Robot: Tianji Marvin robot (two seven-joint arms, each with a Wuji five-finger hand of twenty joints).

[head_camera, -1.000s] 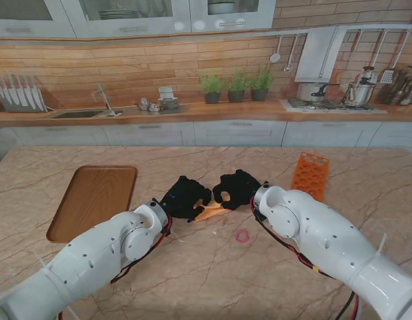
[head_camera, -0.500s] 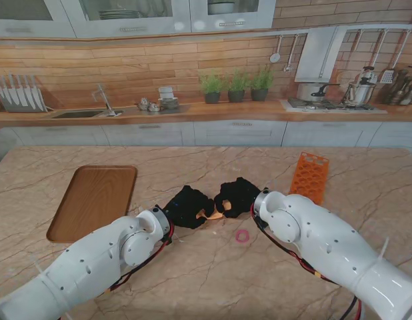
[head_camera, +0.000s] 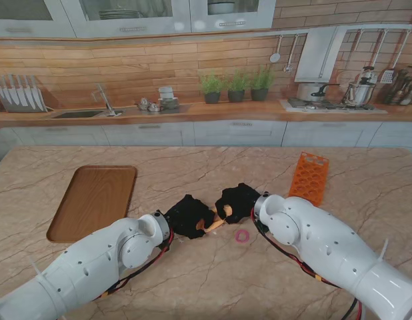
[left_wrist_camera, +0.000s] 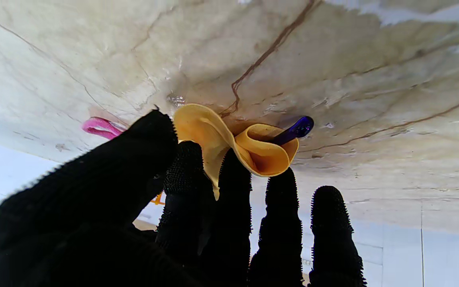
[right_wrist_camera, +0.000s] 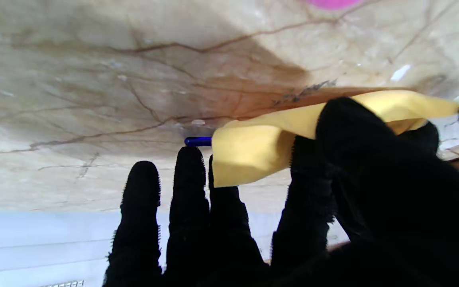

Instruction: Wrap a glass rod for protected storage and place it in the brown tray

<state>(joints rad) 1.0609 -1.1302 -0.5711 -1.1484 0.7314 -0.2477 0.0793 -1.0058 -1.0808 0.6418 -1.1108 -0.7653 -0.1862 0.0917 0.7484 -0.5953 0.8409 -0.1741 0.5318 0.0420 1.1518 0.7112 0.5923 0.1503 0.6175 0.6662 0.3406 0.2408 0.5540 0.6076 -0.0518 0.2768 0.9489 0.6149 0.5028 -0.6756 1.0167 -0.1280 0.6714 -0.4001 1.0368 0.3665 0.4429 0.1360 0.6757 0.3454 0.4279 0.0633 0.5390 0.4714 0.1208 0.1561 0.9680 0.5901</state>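
Both hands have slid nearer to me since a second ago, toward the lower middle of the stand's frame, and the yellow cloth between them has gone from a flat wedge to a tighter roll.

Nearest, the two white arms rise from the bottom corners of the stand's view. Just past them, at the centre of the frame, the left hand (head_camera: pixel 188 215) and the right hand (head_camera: pixel 237 201) meet over the yellow cloth (head_camera: pixel 213 223). The left hand pinches one end of the cloth (left_wrist_camera: pixel 229 139) between thumb and fingers (left_wrist_camera: pixel 235 187); there the cloth curls into an open tube with the dark blue end of the glass rod (left_wrist_camera: pixel 295 129) poking out against the marble table (left_wrist_camera: pixel 333 59). The right hand grips the other end of the cloth (right_wrist_camera: pixel 277 139) under its thumb, and a short blue tip of the rod (right_wrist_camera: pixel 197 141) shows beyond the cloth's edge, just beside a fingertip (right_wrist_camera: pixel 189 159).

A small pink ring (head_camera: pixel 243 235) lies on the table just on the near side of the right hand, near the right forearm.

Farther off, the brown tray (head_camera: pixel 93 200) sits at the left middle of the frame, well apart from the hands, with nothing in it. An orange rack (head_camera: pixel 310 175) lies at the right middle, beyond the right arm.
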